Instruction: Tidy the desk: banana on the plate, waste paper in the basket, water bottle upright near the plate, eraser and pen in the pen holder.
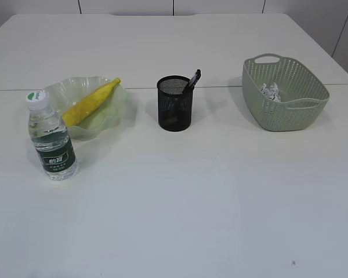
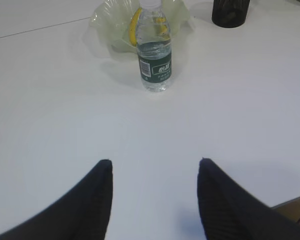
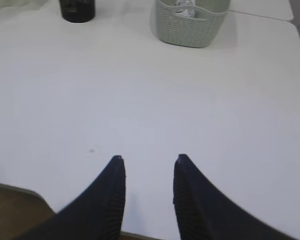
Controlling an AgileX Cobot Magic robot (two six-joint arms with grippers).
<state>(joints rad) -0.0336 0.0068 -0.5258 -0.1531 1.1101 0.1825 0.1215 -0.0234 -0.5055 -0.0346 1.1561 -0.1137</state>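
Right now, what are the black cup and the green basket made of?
The pen holder looks like black metal wire mesh, matte: you can see through its fine grid. The basket looks like sage-green molded plastic, dull finish, with rows of small holes imitating weaving and a cut-out handle. Both are guesses from looks alone.

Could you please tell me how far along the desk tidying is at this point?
It looks essentially finished. The banana lies on the plate, crumpled paper sits in the basket, the water bottle stands upright beside the plate, and a pen pokes out of the pen holder. The eraser is not visible, so I cannot confirm it. Both the left claw and right claw are open and empty.
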